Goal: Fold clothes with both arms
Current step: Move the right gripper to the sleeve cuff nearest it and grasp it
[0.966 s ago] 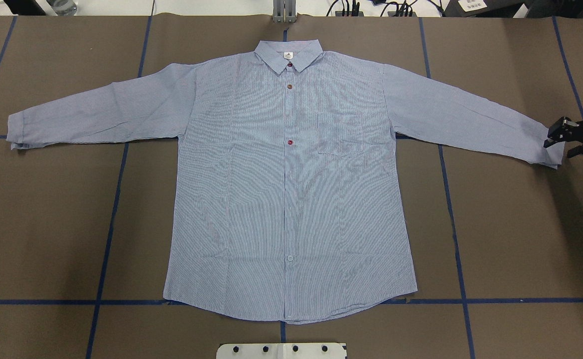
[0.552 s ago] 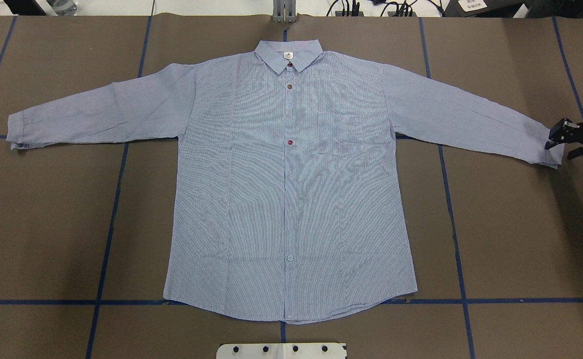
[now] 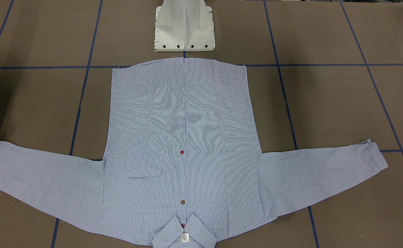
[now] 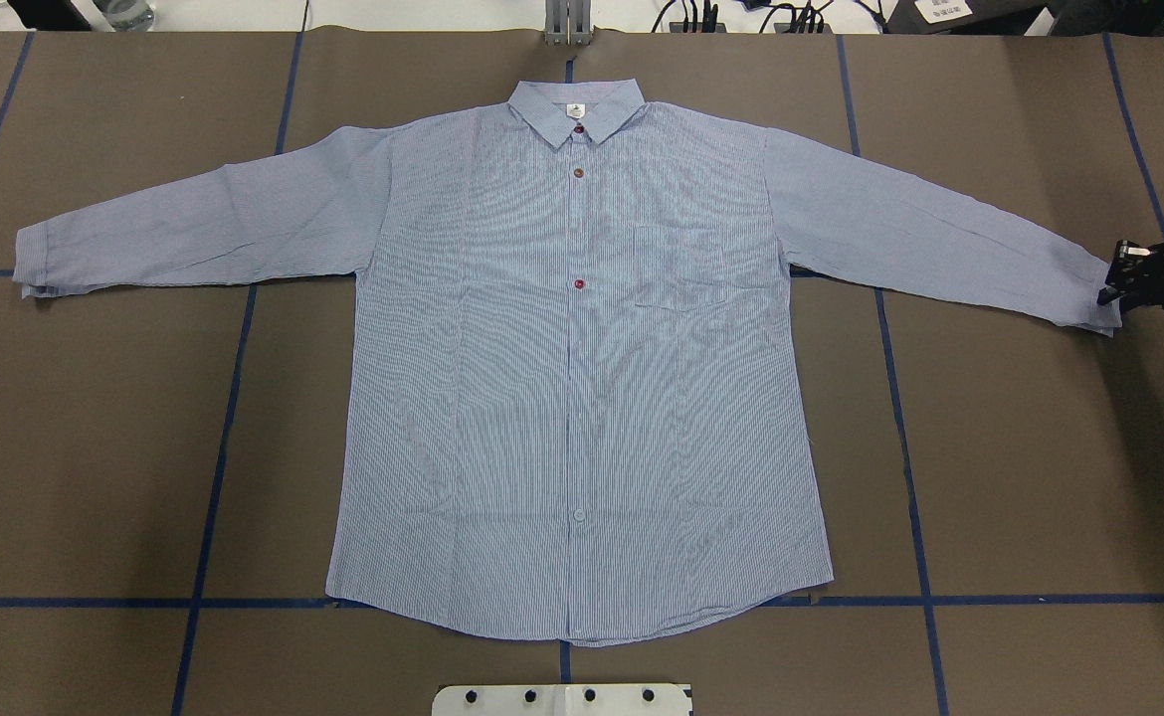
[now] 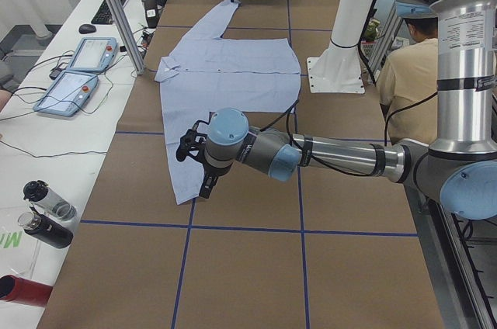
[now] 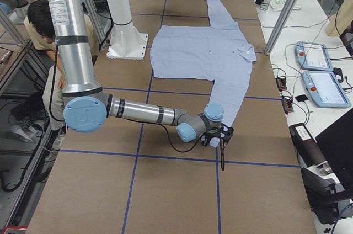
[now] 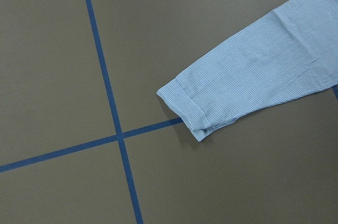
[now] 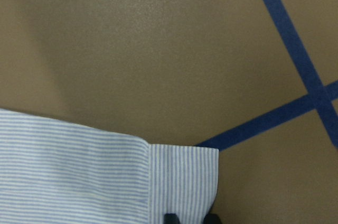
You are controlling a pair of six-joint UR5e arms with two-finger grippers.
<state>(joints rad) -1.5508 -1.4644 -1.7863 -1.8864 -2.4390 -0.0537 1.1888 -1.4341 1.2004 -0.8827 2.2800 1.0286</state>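
Brown tabletop (image 4: 1040, 477) with blue tape lines (image 4: 214, 467) is carrying the shirt (image 4: 572, 398). It's lying flat, front up and buttoned, with both sleeves spread out sideways. The hem is sitting near the white pedestal (image 3: 184, 27) and the collar (image 4: 576, 109) is on the far side from it.

Left arm (image 5: 342, 157) is reaching out high over the tabletop. Its left gripper (image 5: 198, 166) is hanging above the left cuff (image 7: 187, 110), clear of the fabric. Only the side camera is catching it, so I can't tell whether it's open or closed.

Right arm (image 6: 143, 113) is stretching out to the other sleeve end. Right gripper (image 4: 1111, 293) is sitting on the right cuff (image 8: 182, 182) — fingers closing in on its edge, fingertips (image 8: 170, 218) just showing at the bottom of the wrist view. That cuff is lying flat beside a tape crossing.

Small stuff — brown button (image 4: 577, 172) below the collar, red button (image 4: 579, 284) level with the lower part of the pocket.
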